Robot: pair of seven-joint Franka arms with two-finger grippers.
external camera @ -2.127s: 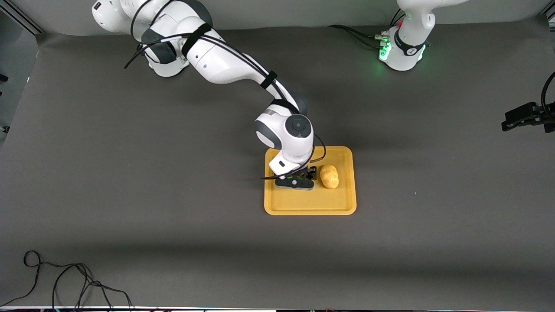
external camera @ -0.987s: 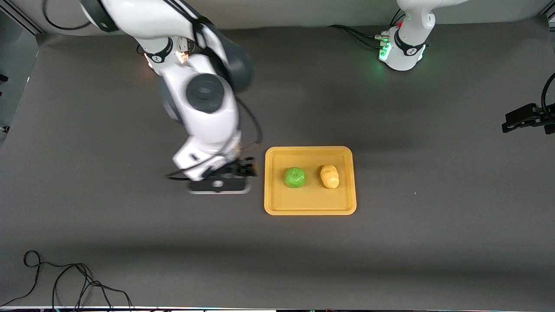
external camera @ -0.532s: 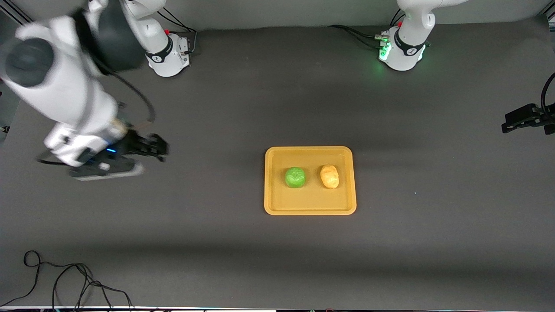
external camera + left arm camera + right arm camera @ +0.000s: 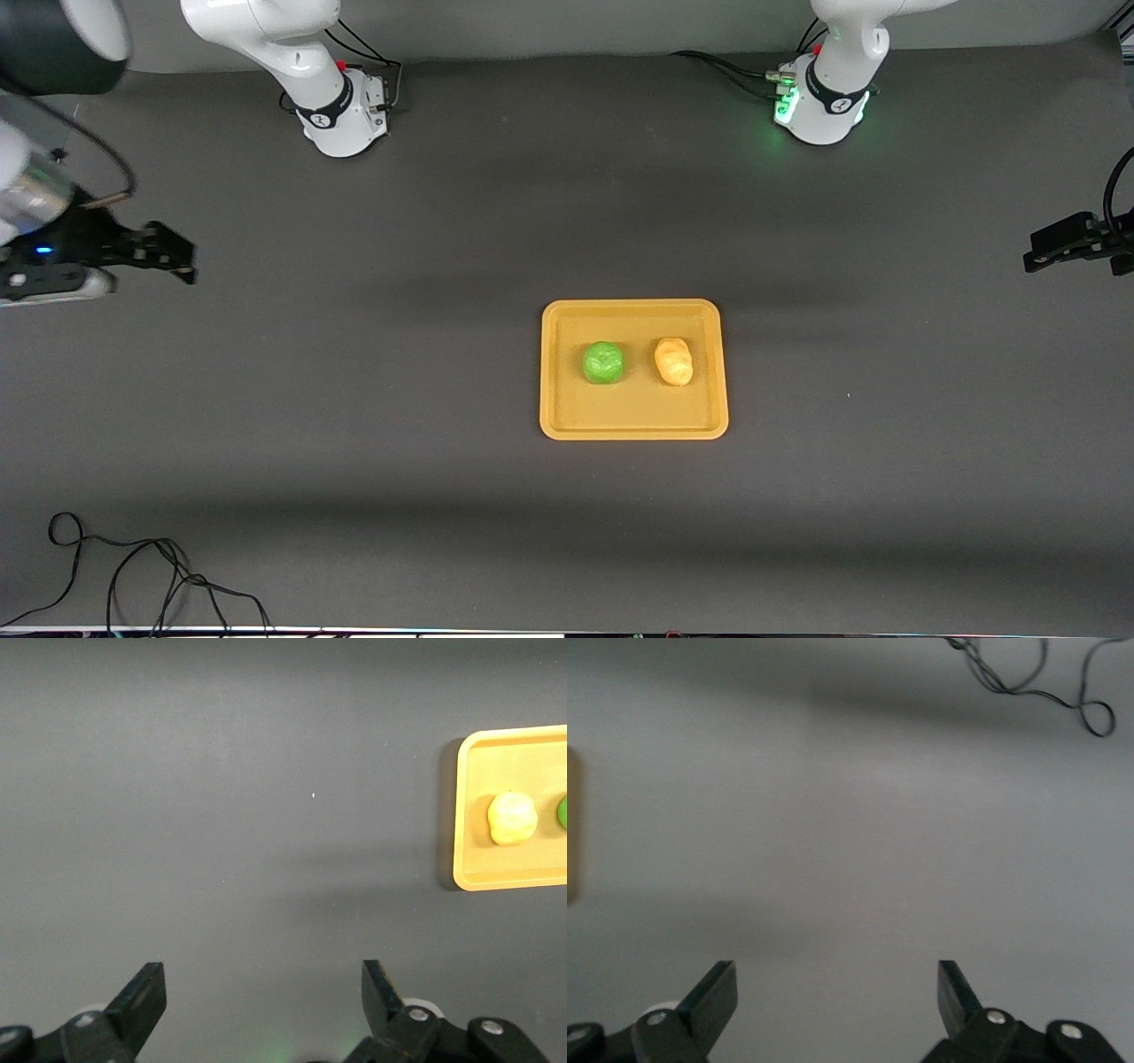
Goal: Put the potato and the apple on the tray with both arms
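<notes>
**A:** Looking at this one, I'd call the placing done. The apple [image 4: 603,363] and the potato [image 4: 674,361] both sit on the tray [image 4: 633,427], side by side but apart, apple toward the right arm's end, potato toward the left arm's end. Neither touches the rim.

**B:** Grippers?

**A:** Right gripper [image 4: 168,255] hangs over bare table at the right arm's end, well apart from the tray, fingers spread wide with nothing between them. Its wrist view shows the same thing [image 4: 837,992]. Left gripper [image 4: 1045,250] is out at the left arm's end, jaws also wide and holding nothing [image 4: 263,997]. From that wrist view the tray [image 4: 474,877] and potato [image 4: 512,818] show well off to one side.

**B:** So what's left to get right?

**A:** Just parking, I reckon. Keep both hands high and out at their ends so nothing swings over the tray and knocks the apple, which looks like it'd roll easily.

**B:** Room to move?

**A:** Loads. Open table all round the tray. The only clutter is a loose black cable [image 4: 133,576] in the near corner at the right arm's end, close to the table edge.
</notes>
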